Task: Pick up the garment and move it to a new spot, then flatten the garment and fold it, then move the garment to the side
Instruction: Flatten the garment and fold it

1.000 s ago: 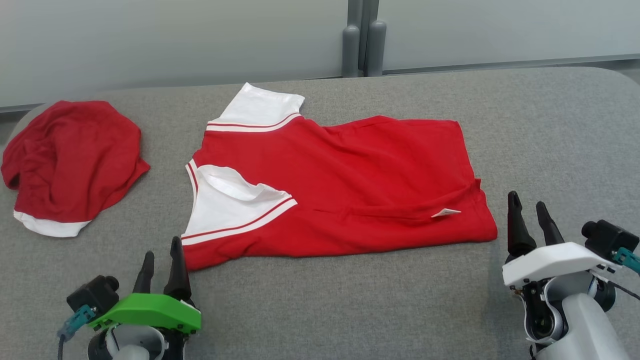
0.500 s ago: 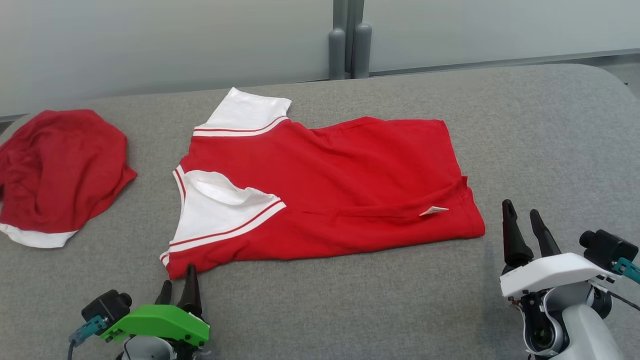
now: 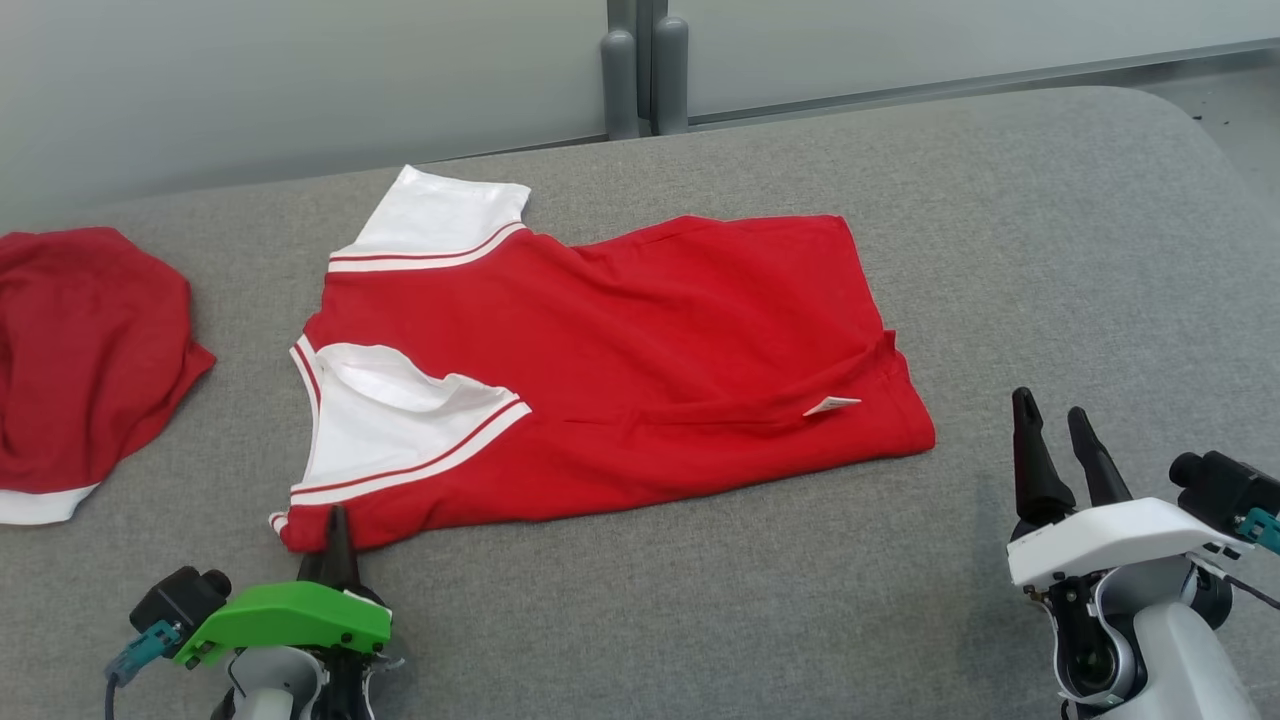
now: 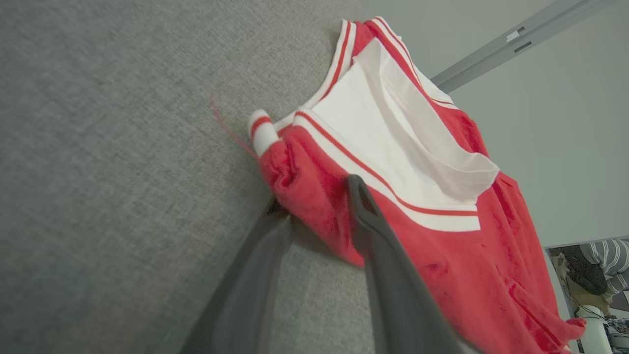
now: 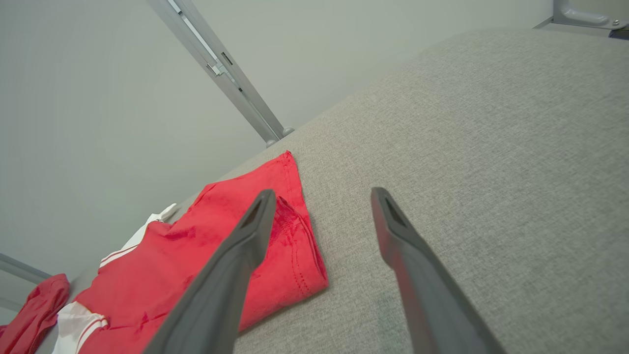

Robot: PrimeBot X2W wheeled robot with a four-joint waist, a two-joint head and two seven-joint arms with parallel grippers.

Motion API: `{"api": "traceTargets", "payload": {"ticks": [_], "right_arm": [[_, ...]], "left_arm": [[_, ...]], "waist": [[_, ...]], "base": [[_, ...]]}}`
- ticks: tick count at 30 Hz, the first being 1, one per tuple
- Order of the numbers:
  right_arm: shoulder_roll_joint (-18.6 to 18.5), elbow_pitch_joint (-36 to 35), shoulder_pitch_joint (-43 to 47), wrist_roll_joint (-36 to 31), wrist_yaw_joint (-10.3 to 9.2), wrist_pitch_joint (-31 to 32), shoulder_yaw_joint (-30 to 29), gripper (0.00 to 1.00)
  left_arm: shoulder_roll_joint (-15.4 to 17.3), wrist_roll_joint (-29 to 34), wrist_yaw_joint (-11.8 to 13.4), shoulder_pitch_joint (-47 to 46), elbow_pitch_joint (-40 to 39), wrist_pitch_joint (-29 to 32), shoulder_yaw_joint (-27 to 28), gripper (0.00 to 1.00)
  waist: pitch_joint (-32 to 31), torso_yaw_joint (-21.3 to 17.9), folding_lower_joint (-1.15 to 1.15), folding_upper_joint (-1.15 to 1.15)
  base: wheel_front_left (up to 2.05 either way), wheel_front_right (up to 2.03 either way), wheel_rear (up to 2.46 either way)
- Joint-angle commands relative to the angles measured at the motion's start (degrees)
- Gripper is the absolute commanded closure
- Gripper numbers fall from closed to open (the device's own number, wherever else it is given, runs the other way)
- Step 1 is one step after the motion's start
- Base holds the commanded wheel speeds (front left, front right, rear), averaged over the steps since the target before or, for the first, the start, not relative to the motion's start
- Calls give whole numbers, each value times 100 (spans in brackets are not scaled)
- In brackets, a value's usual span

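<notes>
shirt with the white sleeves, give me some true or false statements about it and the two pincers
1. The shirt lies spread on the grey surface. True.
2. The left pincer has the shirt's near corner between its fingers. True.
3. The right pincer grips the shirt's hem. False: it is open and clear of the shirt, over bare grey surface.
4. The second red garment lies on top of the shirt. False: it lies apart from it, towards the robot's left.
5. A small white tag shows near the shirt's hem. True.
</notes>
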Motion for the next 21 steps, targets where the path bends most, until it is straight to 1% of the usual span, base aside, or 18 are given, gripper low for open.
{"api": "traceTargets", "payload": {"ticks": [1,5,8,12,17,21], "right_arm": [[-17,-29,100,-30,2,18,-18,0],[-17,59,155,-21,2,76,-17,0],[-18,145,185,-17,2,129,-2,0],[-17,463,200,-20,2,258,54,0],[-20,955,-31,212,2,330,248,0],[-19,1476,-324,488,2,306,423,0]], "left_arm": [[10,-75,-83,-91,-17,-104,21,100],[11,-165,-166,-72,-151,-243,-13,100],[12,-177,-183,-16,-275,-290,-44,100],[13,-216,-222,130,-584,-323,-151,100],[15,-203,-115,299,-951,-298,-227,100],[15,-155,-27,401,-1150,-246,-290,100]], "waist": [[-23,20,0,18],[-87,104,0,18],[-116,154,0,18],[-159,270,0,18],[-151,392,0,18],[-119,461,0,18]], "base": [[0,0,0],[0,0,0],[0,0,0],[0,0,0],[0,0,0],[0,0,0]]}}
